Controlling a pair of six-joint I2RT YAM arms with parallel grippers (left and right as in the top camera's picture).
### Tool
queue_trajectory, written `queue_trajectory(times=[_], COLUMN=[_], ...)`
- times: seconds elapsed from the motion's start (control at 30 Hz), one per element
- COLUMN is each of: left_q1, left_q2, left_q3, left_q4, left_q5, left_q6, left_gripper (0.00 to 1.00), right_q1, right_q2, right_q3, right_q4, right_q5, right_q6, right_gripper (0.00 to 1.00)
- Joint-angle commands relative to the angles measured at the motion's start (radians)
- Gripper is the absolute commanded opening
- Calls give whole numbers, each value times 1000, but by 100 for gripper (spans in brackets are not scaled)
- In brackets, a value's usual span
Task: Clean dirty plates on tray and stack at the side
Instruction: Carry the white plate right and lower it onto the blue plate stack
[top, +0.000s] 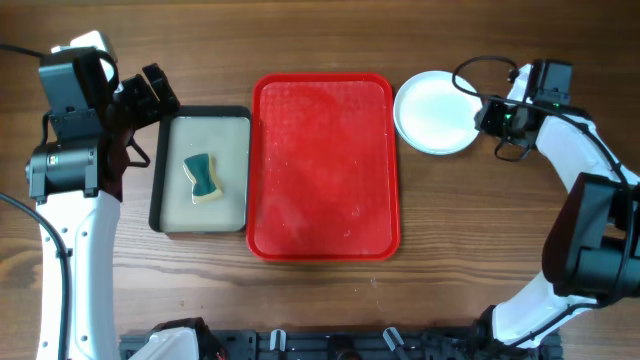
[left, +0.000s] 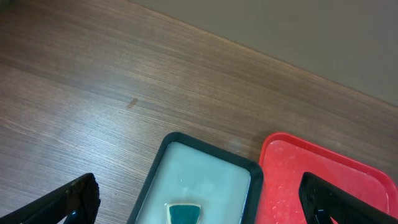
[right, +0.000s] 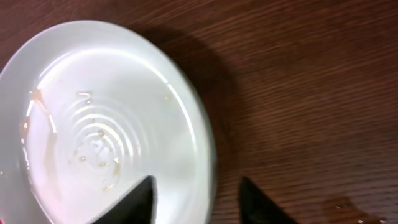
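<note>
The red tray (top: 322, 165) lies mid-table, bare with wet specks; its corner shows in the left wrist view (left: 292, 174). A white plate (top: 436, 112) lies on the wood to its upper right. In the right wrist view the plate (right: 106, 112) is wet with faint brown streaks. My right gripper (top: 490, 115) is open, its fingers (right: 198, 182) straddling the plate's right rim, one over the plate and one over the table. My left gripper (top: 148, 95) is open and empty above the far end of the small tray (left: 198, 186). No turquoise plate shows.
A black-rimmed grey-green tray (top: 160, 170) of cloudy water sits left of the red tray, rim visible in the left wrist view (left: 149, 180). A teal-and-yellow sponge (top: 203, 176) lies in it (left: 185, 213). Bare wood surrounds the trays.
</note>
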Motion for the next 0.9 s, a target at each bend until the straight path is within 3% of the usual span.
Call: queue_trajectory(times=[0.0,0.17,0.3,0.33,0.87], left_q1=[3,3,3,3,3], left_q2=[3,3,3,3,3], left_q3=[8,8,8,8,8], left_q4=[3,2,2,2,3], left_q5=[-10,-10,-10,-10,-10], left_q6=[-5,-5,-5,-5,-5], left_gripper=[100,100,100,100,100], right_q1=[34,42,42,42,42], right_q2=[21,24,30,30,30], right_q3=[-8,-8,-8,-8,-8], right_q4=[11,12,9,7,39], right_q5=[-36,90,31,32,40], right_q6=[-64,-115,-113,-113,-114], right_gripper=[67,84,87,99,100])
